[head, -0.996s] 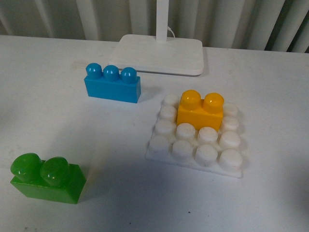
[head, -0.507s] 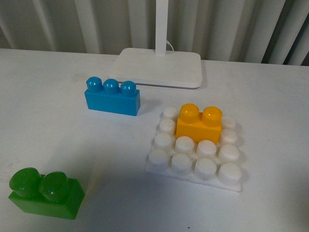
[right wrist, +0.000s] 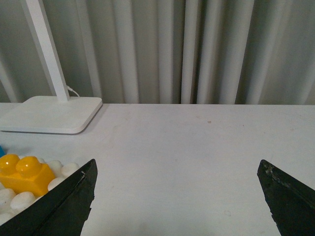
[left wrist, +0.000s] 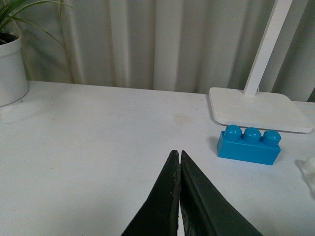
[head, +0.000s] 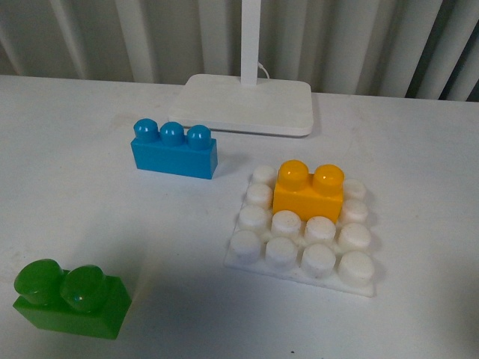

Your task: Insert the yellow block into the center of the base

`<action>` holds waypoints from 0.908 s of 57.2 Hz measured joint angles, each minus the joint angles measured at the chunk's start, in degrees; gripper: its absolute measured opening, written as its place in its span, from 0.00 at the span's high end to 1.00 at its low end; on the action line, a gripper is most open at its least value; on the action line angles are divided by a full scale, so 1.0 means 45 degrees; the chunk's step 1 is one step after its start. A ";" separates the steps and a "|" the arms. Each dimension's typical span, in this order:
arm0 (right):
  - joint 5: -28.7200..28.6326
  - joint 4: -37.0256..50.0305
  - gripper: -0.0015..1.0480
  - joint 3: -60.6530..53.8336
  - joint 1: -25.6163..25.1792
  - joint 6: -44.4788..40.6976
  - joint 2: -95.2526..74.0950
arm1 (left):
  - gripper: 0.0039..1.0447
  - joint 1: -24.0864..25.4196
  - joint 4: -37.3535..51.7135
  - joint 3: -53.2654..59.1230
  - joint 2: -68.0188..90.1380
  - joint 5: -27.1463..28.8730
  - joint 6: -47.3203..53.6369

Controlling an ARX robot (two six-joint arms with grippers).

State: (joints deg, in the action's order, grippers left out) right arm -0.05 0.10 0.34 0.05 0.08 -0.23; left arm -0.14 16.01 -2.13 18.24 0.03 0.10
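Observation:
The yellow block (head: pixel 309 190) sits upright on the white studded base (head: pixel 303 230), over the middle studs of its far half. It also shows in the right wrist view (right wrist: pixel 23 173), on the base (right wrist: pixel 15 199). Neither gripper shows in the front view. My left gripper (left wrist: pixel 177 153) is shut and empty above bare table, well short of the blue brick. My right gripper (right wrist: pixel 177 169) is open wide and empty, off to the side of the base.
A blue three-stud brick (head: pixel 174 148) stands left of the base, also in the left wrist view (left wrist: pixel 249 144). A green two-stud brick (head: pixel 71 298) lies front left. A white lamp foot (head: pixel 247 103) with a pole stands at the back. A white plant pot (left wrist: pixel 12 69) stands far left.
The front view has shifted slightly, so the bricks and base sit a little lower and further left in the picture. Nothing on the table has moved against anything else.

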 joint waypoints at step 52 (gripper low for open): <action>0.0000 0.0000 0.09 0.0000 0.0000 0.0000 0.0000 | 0.91 0.0000 -0.3531 0.0316 -0.3993 -0.0005 -0.0049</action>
State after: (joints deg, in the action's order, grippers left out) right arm -0.05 0.10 0.34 0.05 0.08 -0.23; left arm -0.14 0.12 -0.71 0.27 0.01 -0.12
